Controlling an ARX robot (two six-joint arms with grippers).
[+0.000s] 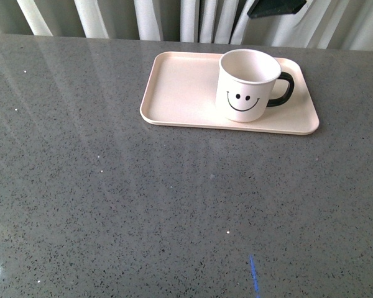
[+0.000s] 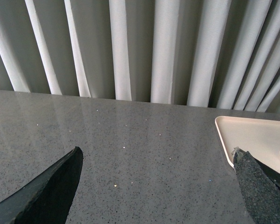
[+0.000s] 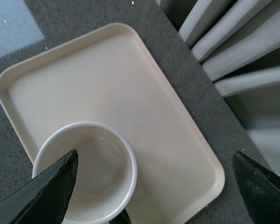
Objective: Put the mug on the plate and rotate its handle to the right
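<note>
The cream-white mug (image 1: 245,84) with a black smiley face stands upright on the right half of the pale pink plate (image 1: 174,93). Its black handle (image 1: 285,89) points right. In the right wrist view my right gripper (image 3: 155,153) hangs open above the plate (image 3: 107,79). The mug (image 3: 98,172) shows from above beside one finger (image 3: 46,191), and nothing is between the fingers. A sliver of the handle (image 3: 123,218) shows there. My left gripper (image 2: 158,150) is open over bare tabletop, left of the plate's corner (image 2: 252,135).
The grey speckled tabletop (image 1: 143,205) stretches wide in front of and left of the plate. White curtains (image 1: 161,18) hang behind the table's far edge. A dark part of an arm (image 1: 276,6) shows at the top edge above the mug.
</note>
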